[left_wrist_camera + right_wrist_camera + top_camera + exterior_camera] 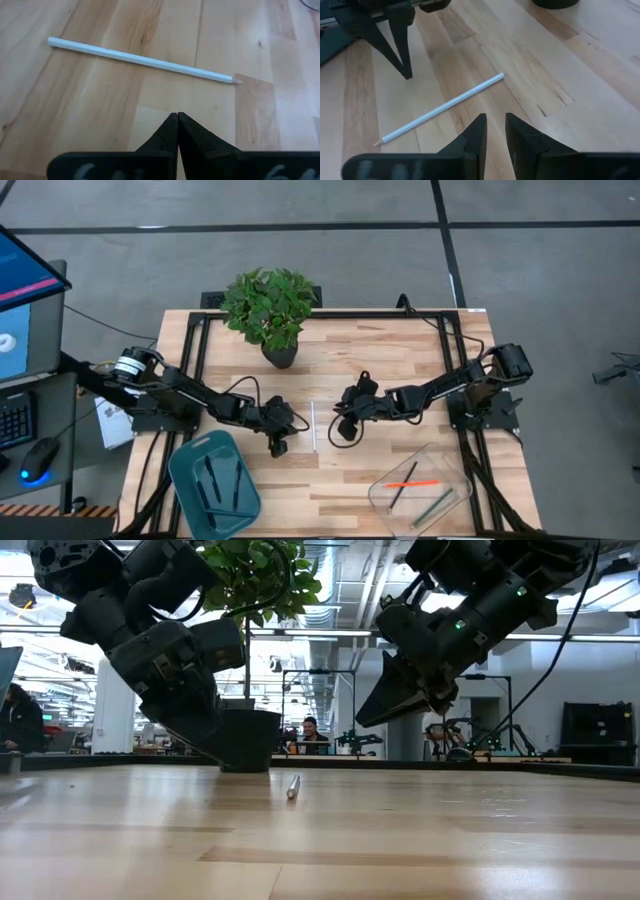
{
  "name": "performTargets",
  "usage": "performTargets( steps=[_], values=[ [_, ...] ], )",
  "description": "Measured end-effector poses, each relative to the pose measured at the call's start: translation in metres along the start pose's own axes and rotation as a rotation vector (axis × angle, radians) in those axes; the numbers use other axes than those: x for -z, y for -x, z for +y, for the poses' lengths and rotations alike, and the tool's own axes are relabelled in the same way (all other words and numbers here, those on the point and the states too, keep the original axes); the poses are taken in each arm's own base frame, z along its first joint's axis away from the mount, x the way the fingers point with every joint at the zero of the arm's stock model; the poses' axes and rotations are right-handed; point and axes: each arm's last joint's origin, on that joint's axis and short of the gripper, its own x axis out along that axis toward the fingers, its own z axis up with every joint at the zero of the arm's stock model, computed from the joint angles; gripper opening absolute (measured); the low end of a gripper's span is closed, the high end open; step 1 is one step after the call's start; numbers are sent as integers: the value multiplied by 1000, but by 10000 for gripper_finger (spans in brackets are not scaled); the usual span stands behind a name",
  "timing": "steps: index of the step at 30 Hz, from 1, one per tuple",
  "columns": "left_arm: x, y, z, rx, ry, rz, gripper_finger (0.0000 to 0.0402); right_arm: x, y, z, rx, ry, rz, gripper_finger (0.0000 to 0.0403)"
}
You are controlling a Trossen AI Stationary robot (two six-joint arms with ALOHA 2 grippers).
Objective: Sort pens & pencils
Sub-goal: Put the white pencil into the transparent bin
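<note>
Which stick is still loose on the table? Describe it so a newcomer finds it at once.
Start at the potted plant at the table's far edge and come straight toward the near edge, to the gap between the left gripper and the right gripper. The white pencil lies there on bare wood. It is the only stick outside the two trays.

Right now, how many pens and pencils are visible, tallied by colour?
White pencil: 1
Orange-red pen: 1
Olive pencil: 1
Dark pens: 5 that I can make out
Total: 8
</note>
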Motion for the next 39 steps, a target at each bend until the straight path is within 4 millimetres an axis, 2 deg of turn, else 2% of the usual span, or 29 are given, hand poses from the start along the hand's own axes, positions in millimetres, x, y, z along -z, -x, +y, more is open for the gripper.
performTargets(
  steps=[8, 16, 24, 29, 32, 39],
  values=[
    [-3, 0, -3, 72, -34, -16, 0, -1, 1, 0, -1, 1, 0, 93],
    [-7, -1, 5, 51, -29, -25, 0, -1, 2, 0, 3, 35, 0, 93],
    [-13, -1, 9, 72, -41, -55, 0, -5, 17, -3, 151, 79, -41, 93],
    [-13, -1, 9, 77, -50, -63, 0, -7, 28, 0, 160, 91, -55, 93],
    [-11, -7, 9, 75, -59, -46, 0, -6, 30, 1, 161, 100, -44, 93],
    [-18, -45, 5, 124, -69, 58, 0, -3, 31, 0, 172, 118, -13, 93]
  ],
)
